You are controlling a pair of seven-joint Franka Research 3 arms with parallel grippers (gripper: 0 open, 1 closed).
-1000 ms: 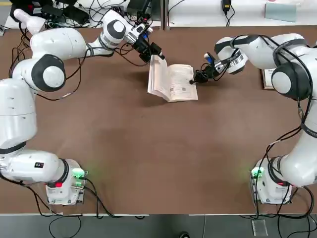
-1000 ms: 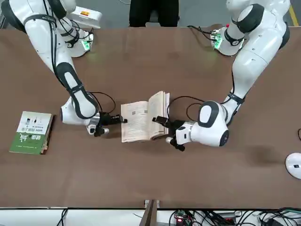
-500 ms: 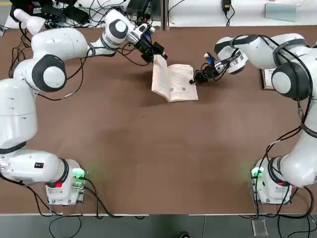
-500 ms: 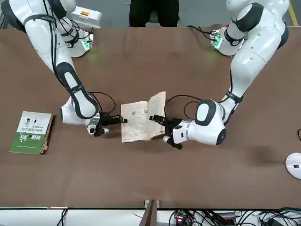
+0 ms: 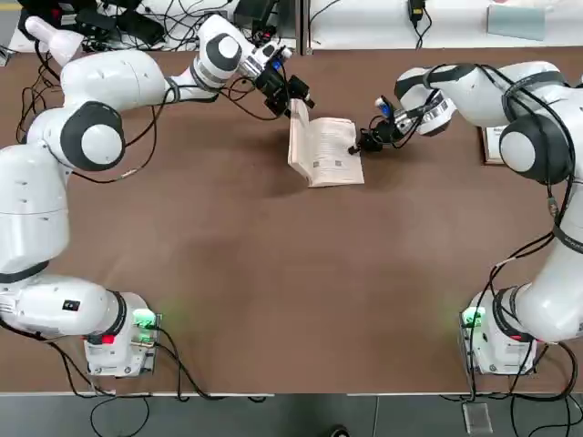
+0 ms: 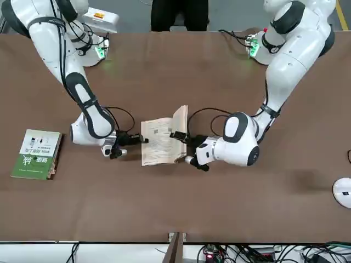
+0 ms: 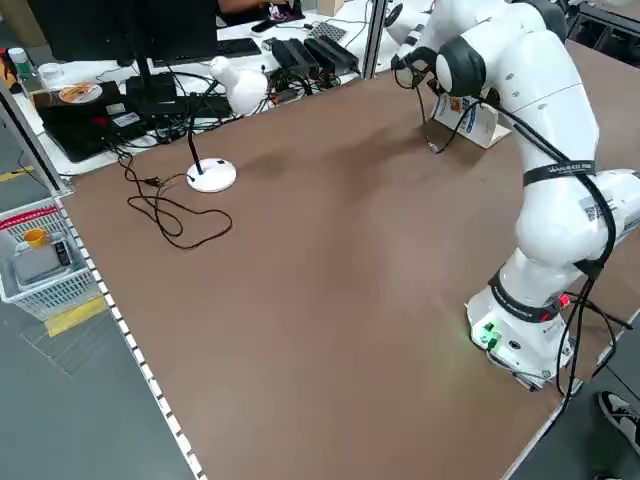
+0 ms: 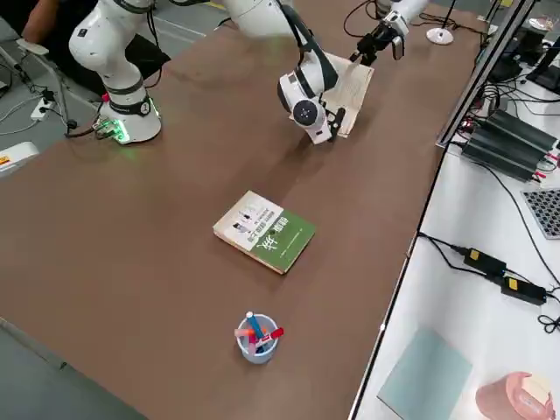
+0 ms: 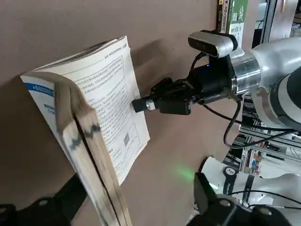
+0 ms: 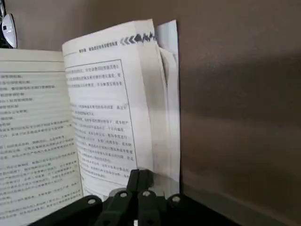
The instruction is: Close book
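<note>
The book lies open near the table's far edge, its cream printed pages facing up. Its left half stands nearly upright, and the white cover with a blue band shows on the outside. My left gripper is open right behind that raised half, with one finger against the cover side. My right gripper is shut, its tips pressing down on the outer edge of the flat right page. In the front view the book sits between the two grippers.
A green-and-white book lies apart on my right side of the table. A cup of pens stands near the right edge. A white lamp base and cables sit at the far left. A person sits behind the arm bases.
My left gripper has moved right and swung the book's left half from a slant to almost upright. My right gripper has stayed on the right page.
</note>
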